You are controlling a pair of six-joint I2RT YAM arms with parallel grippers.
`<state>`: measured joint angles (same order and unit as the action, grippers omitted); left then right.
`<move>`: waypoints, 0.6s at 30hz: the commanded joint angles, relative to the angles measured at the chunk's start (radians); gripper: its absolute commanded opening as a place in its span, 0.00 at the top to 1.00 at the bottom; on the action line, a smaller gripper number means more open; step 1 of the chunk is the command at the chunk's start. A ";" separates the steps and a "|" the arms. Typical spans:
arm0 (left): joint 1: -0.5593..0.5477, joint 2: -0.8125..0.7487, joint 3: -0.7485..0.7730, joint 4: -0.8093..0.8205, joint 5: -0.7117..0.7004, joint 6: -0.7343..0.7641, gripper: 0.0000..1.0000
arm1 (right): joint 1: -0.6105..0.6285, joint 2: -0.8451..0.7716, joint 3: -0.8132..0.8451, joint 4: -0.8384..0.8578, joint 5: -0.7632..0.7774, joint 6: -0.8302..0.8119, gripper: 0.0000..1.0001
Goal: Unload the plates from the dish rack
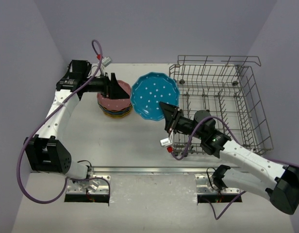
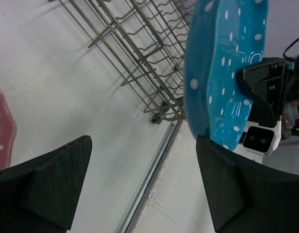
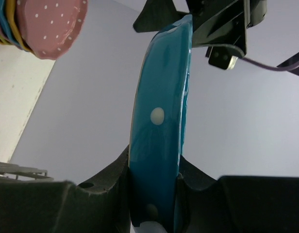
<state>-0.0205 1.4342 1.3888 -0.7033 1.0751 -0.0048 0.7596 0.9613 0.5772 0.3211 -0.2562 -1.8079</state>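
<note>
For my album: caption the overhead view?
Right tool holds a blue plate between the dish rack and stacked plates.

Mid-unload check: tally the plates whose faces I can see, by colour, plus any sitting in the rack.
Blue plate: 1, in the right gripper
Pink plate: 1, topping the stack
Plates seen in the dish rack: 0
Total: 2 faces. The yellow and blue rims under the pink one cannot be counted.
</note>
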 commanded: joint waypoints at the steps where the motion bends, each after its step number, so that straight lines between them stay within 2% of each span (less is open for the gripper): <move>1: -0.086 -0.028 0.028 -0.027 0.018 0.080 0.15 | 0.029 -0.004 0.018 0.276 -0.023 -0.079 1.00; 4: -0.138 -0.026 0.014 -0.033 -0.016 0.095 0.26 | 0.068 0.020 0.018 0.298 -0.010 -0.093 1.00; 8: -0.147 -0.022 0.001 -0.029 0.012 0.096 0.38 | 0.099 0.045 0.007 0.311 -0.002 -0.108 1.00; 10: -0.147 -0.021 0.001 -0.025 0.023 0.094 0.39 | 0.112 0.047 0.000 0.306 0.003 -0.116 1.00; 11: -0.145 -0.023 0.003 -0.024 0.022 0.092 0.39 | 0.116 0.048 -0.006 0.305 0.006 -0.114 1.00; 14: -0.139 -0.049 -0.008 0.020 -0.044 0.048 0.24 | 0.130 0.042 -0.010 0.290 0.052 -0.097 1.00; 18: -0.072 -0.078 -0.041 0.094 -0.074 -0.035 0.15 | 0.132 0.020 -0.022 0.281 0.087 -0.084 1.00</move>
<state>-0.1320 1.4285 1.3623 -0.7158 0.9784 0.0369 0.8820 1.0104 0.5475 0.4826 -0.2206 -1.8699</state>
